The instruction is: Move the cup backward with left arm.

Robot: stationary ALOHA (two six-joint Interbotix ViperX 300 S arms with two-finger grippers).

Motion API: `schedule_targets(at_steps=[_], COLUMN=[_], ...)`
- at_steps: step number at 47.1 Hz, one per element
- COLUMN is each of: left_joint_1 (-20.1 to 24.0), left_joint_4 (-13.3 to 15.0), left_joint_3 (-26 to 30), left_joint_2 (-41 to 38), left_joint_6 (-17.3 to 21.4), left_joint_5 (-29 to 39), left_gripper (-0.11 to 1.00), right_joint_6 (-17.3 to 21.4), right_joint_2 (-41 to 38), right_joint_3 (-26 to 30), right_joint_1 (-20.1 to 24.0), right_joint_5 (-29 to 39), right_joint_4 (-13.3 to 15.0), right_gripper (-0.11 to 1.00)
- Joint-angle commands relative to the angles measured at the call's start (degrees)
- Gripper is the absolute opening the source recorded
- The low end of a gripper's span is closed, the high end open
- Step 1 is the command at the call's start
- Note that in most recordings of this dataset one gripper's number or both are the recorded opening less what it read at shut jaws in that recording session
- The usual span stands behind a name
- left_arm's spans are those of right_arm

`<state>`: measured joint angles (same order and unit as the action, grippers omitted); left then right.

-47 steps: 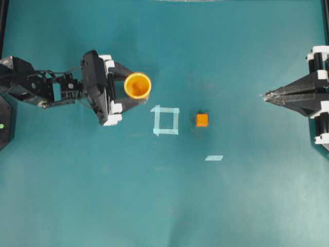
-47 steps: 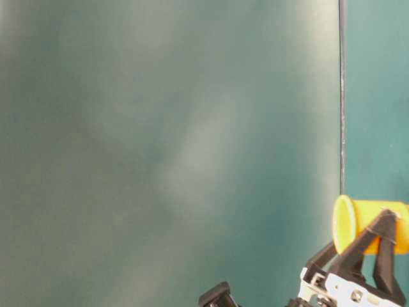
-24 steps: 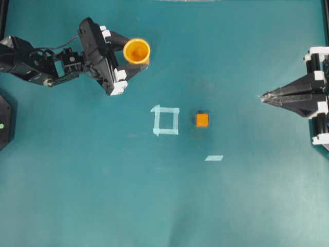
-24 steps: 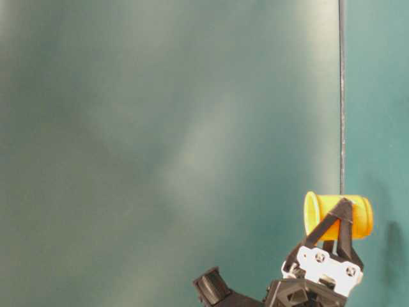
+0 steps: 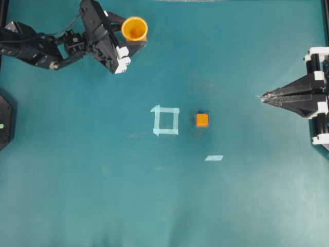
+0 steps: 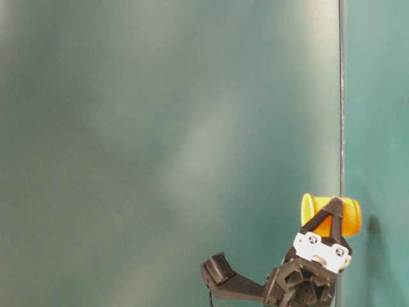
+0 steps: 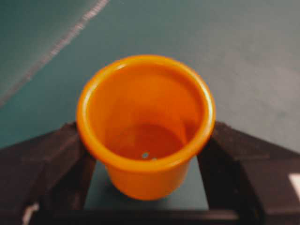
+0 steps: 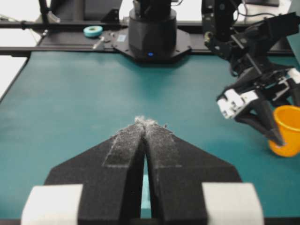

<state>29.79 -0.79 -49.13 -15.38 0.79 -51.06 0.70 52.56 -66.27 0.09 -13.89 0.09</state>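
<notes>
cup: the orange cup point(image 5: 134, 28) sits near the table's far edge, toward its far-left corner in the overhead view, well apart from the tape square point(image 5: 166, 120) and the little orange cube point(image 5: 202, 120) in the middle of the table

left gripper: the left gripper point(image 5: 131, 35) has a finger on either side of the cup and is clamped on it, the wrist view makes that pretty clear point(image 7: 145, 126)

right gripper: the right gripper point(image 5: 264, 96) is parked by the right edge, fingers pinched together to a point, holding nothing

which way it points: mouth up, long axis vertical, looks upright with no real lean

lifted or down: honestly can't tell if the base is touching the table

doing this step well: I'd say the carry is about done, so lower it straight, keep the axis vertical, get the base flat, then spread the fingers evenly so neither one drags the rim

watch out: it's close to the far edge, so I wouldn't push any further back
</notes>
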Motion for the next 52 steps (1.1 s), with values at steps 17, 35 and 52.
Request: schedule_targets(at_steps=[17, 35, 52], left_joint_1=[3.52, 4.75, 4.75], left_joint_4=[-0.18, -0.18, -0.18], left_joint_3=[3.96, 4.48, 4.31], left_joint_2=[-1.58, -1.93, -2.02], left_joint_6=[0.09, 0.09, 0.09], left_joint_5=[1.85, 1.85, 1.93], left_gripper=[0.62, 0.62, 0.62], right_joint_6=[0.09, 0.09, 0.18], right_joint_2=[-0.18, -0.09, 0.00], right_joint_3=[1.32, 1.41, 1.41], right_joint_1=[0.09, 0.09, 0.00], right_joint_5=[-0.35, -0.35, -0.18], right_joint_4=[0.09, 0.00, 0.09], right_gripper=[0.00, 0.00, -0.01])
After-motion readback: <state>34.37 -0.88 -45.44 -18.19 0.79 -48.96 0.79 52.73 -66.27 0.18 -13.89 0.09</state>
